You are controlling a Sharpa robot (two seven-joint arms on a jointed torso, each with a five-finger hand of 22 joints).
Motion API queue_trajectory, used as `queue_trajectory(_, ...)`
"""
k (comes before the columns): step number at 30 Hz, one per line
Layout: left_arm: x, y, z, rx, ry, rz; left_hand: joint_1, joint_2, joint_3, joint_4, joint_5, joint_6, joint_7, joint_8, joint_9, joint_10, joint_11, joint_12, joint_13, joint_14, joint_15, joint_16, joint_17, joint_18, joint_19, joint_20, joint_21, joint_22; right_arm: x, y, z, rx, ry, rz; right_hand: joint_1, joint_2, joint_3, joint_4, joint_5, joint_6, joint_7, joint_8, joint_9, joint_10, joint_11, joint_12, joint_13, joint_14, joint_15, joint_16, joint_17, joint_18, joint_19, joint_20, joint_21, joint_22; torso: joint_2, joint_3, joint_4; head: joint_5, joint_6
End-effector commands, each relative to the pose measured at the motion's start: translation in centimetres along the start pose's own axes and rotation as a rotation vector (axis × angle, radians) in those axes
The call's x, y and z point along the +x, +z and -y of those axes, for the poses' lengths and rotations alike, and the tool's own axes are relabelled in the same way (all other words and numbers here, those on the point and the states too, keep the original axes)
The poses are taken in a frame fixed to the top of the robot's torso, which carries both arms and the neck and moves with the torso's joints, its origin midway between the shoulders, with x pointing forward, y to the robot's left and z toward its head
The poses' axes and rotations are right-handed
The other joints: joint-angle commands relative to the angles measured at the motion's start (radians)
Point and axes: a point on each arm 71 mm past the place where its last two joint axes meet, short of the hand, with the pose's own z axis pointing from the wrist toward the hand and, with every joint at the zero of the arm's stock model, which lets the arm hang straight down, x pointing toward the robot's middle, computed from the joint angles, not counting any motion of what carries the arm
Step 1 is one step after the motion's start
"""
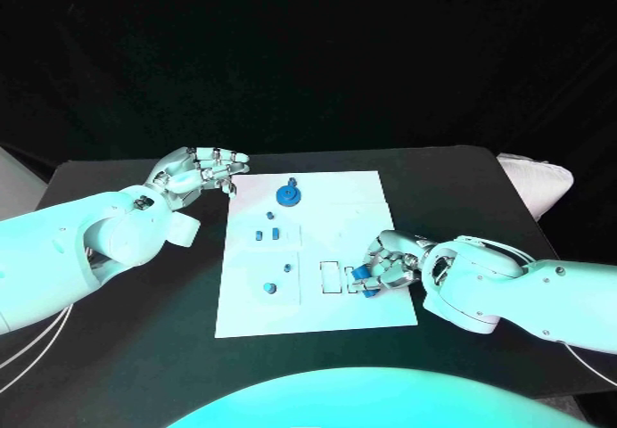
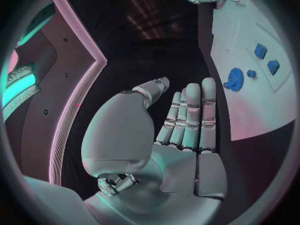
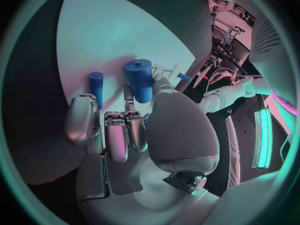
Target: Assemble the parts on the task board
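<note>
The white task board point(image 1: 347, 205) lies mid-table. On it are a round blue part point(image 1: 288, 193) at the far end, small blue parts point(image 1: 259, 235) in the middle and another point(image 1: 270, 287) nearer me. My right hand point(image 1: 392, 265) hovers over the board's near right and pinches a blue cylinder point(image 1: 364, 271) between thumb and fingers, by the rectangular slots point(image 1: 329, 276). In the right wrist view, the cylinder point(image 3: 140, 77) sticks out past the curled fingers point(image 3: 115, 130) and a thin blue peg point(image 3: 95, 87) lies beside it. My left hand point(image 1: 200, 172) hovers empty off the board's far left corner, fingers point(image 2: 190, 117) straight.
The black table point(image 1: 116, 357) runs all round the board. A white padded object point(image 1: 540, 183) sits at the table's right edge. In the left wrist view, the board point(image 2: 256, 95) with the round part point(image 2: 234, 79) lies beside my left hand.
</note>
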Motion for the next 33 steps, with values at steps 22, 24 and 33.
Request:
queue_trajectory(22,0.8,0.5,-0.1,-0.013,-0.016,-0.040,-0.009,-0.001,-0.004,0.013,0.001,-0.020,0.019,0.009,-0.002,-0.025,0.003,0.012,0.001,-0.008,0.010,0.005,-0.003,0.007,0.007,0.001,-0.011,-0.005,-0.7,1.3,-3.8,-0.063,0.121,-0.073,-0.212,0.101,-0.046,-0.014,-0.121,0.065,-0.034,0.052,0.015,0.077,-0.027,0.039,0.221,0.093,-0.024,0.012,0.208,-0.025,0.017,-0.014,0.032,0.056,0.001,-0.0027,0.0022,0.007,0.002)
queue_trajectory(24,0.8,0.5,-0.1,-0.014,-0.016,-0.040,-0.009,-0.001,-0.004,0.013,0.001,-0.020,0.019,0.009,-0.002,-0.025,0.003,0.012,0.001,-0.008,0.010,0.005,-0.003,0.007,0.007,0.001,-0.011,-0.005,-0.5,1.5,-3.9,-0.059,0.100,-0.083,-0.214,0.101,-0.050,-0.015,-0.121,0.066,-0.035,0.054,0.016,0.079,-0.027,0.042,0.224,0.094,-0.025,0.013,0.211,-0.026,0.018,-0.014,0.036,0.059,0.002,-0.0029,0.0015,0.009,0.000)
queue_trajectory(33,0.7,0.4,-0.1,-0.016,-0.014,-0.036,-0.008,-0.002,-0.004,0.013,0.001,-0.021,0.019,0.009,-0.002,-0.026,0.004,0.012,0.002,-0.008,0.010,0.006,-0.003,0.007,0.008,0.001,-0.011,-0.006,0.1,1.9,-4.1,-0.035,0.010,-0.112,-0.220,0.101,-0.064,-0.015,-0.134,0.067,-0.036,0.060,0.018,0.079,-0.029,0.041,0.224,0.094,-0.026,0.013,0.211,-0.026,0.017,-0.016,0.033,0.058,0.001,-0.0010,-0.0005,0.012,-0.005)
